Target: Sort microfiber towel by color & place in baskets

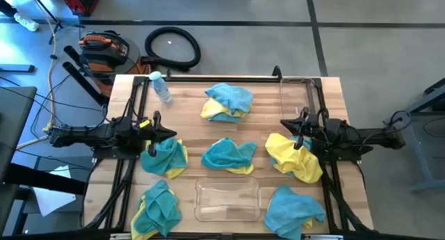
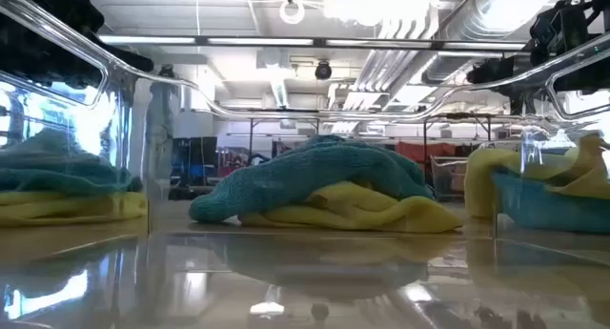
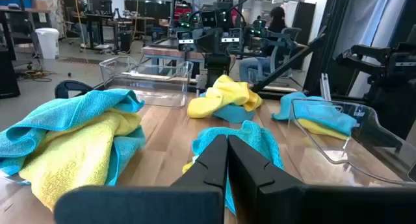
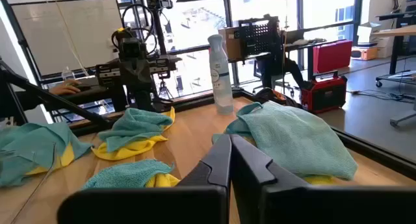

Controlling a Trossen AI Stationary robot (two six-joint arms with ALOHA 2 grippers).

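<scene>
Nearest the overhead camera, along the bench's [image 1: 188,101] front edge, lie a teal and yellow towel heap [image 1: 156,211] at the left, a clear basket [image 1: 227,200] in the middle with nothing visible in it, and a mostly teal heap [image 1: 293,211] at the right. Behind them, the left arm reaches in level from the left edge, its left gripper [image 1: 169,135] clenched with nothing in it, tip just above a teal and yellow heap [image 1: 165,157]; in its wrist view the dark fingers [image 3: 214,165] press together. Mid-bench sits another teal heap with yellow underneath [image 1: 228,155], and behind it, near the far edge, a further teal and yellow pile [image 1: 227,101]. A clear water bottle [image 1: 160,86] stands upright toward the far left corner. The right arm stretches in level from the right edge, its right gripper [image 1: 286,124] likewise clenched and empty beside a mostly yellow heap [image 1: 295,156] with teal showing. A second clear basket [image 1: 295,96] stands at the far right corner, hard to make out; its contents cannot be told from above. From bench height, clear basket walls blur the side heaps, and only the middle heap reads plainly. A person sits at desks beyond the bench in the left wrist view.
</scene>
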